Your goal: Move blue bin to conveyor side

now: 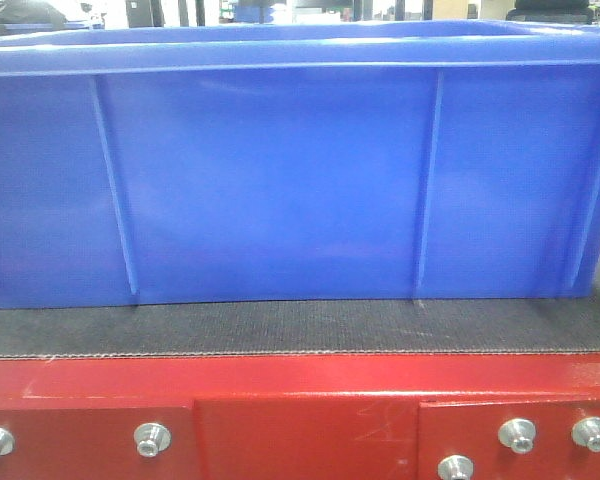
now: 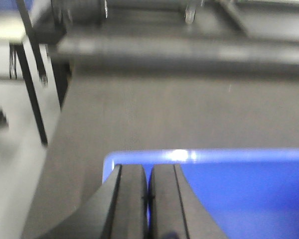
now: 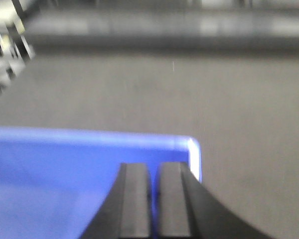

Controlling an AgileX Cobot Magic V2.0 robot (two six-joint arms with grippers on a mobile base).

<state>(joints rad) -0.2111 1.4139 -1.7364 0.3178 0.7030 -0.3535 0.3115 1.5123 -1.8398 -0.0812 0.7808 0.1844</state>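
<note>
The blue bin fills the front view and stands on the black belt above the red frame, with a strip of belt between its long wall and the belt's front edge. In the left wrist view my left gripper is shut, inside the bin's far left corner. In the right wrist view my right gripper is shut but for a thin slit, inside the bin's far right corner. Neither gripper holds anything. Neither shows in the front view.
Silver hex bolts sit on the red frame. Beyond the bin the belt runs to a grey rail. A black stand leg and pale floor lie left of the belt. More belt lies right of the bin.
</note>
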